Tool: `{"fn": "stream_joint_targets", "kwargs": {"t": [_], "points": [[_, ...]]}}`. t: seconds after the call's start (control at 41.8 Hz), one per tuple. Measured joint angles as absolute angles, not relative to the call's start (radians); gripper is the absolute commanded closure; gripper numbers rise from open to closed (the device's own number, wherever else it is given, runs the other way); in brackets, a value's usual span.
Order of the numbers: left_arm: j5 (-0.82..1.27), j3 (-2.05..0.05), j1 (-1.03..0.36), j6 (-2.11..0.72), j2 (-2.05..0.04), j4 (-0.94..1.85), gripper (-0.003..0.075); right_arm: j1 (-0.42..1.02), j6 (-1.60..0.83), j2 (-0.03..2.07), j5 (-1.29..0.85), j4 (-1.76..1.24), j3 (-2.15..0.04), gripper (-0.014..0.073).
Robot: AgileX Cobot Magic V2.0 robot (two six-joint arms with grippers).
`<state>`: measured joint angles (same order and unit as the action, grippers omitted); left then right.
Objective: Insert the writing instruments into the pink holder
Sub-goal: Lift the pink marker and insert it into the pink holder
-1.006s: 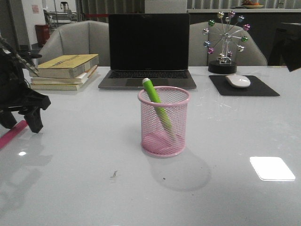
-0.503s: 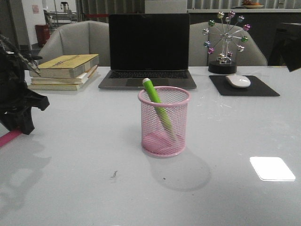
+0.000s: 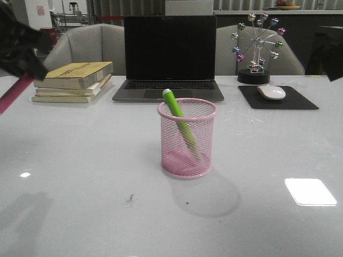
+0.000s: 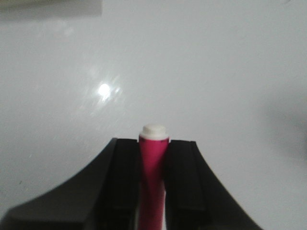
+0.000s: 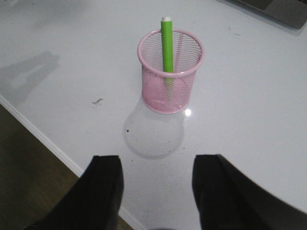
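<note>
The left gripper point(image 4: 153, 158) is clamped on the magenta pen point(image 4: 153, 177), its whitish tip protruding just past the fingertips. In the front view the gripper point(image 3: 24, 56) sits high at the 10 o'clock edge of the scene, with the pen point(image 3: 15, 92) angled down and outward, clear of the table point(image 3: 107, 214). Judged from this pose, the raised carry keeps the pen above the holder rim for a top-down insertion.

The pink holder point(image 3: 186, 137) stands upright at table centre. The green pen point(image 3: 177, 115) leans inside it, tip toward 11 o'clock, resting against the rim. The right wrist view shows the same arrangement: holder point(image 5: 171, 69) with the green pen point(image 5: 167, 45) inside.

The right gripper point(image 5: 158, 189) is empty, its fingers spread wide, held well back from the holder.

The table is pale, glossy and reflective, carrying light glare and a few small specks. Toward 12 o'clock stands an open laptop point(image 3: 169, 56); at 10 o'clock a stack of books point(image 3: 75, 80); at 2 o'clock a mouse point(image 3: 271, 92) on a dark pad and a ferris-wheel ornament point(image 3: 257, 45). Grey chairs stand behind.
</note>
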<state>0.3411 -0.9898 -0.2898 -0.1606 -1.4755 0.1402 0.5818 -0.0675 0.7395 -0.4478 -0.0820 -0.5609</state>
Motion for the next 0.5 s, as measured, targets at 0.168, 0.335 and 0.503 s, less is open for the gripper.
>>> {"fn": "stream_joint_targets", "kwargs": {"t": [0.168, 0.335, 0.503], "points": [[0.135, -0.921, -0.444, -0.163, -1.367, 0.181, 0.0629, 0.582, -0.067, 0.740, -0.448, -0.082, -0.561, 0.0140], [-0.123, -0.905, -0.608, -0.163, -1.392, 0.257, 0.0629, 0.582, -0.067, 0.740, -0.448, -0.082, -0.561, 0.0140], [-0.399, -0.905, -0.727, -0.163, -1.507, 0.281, 0.0629, 0.582, -0.067, 0.740, -0.448, -0.081, -0.561, 0.0140]]}}
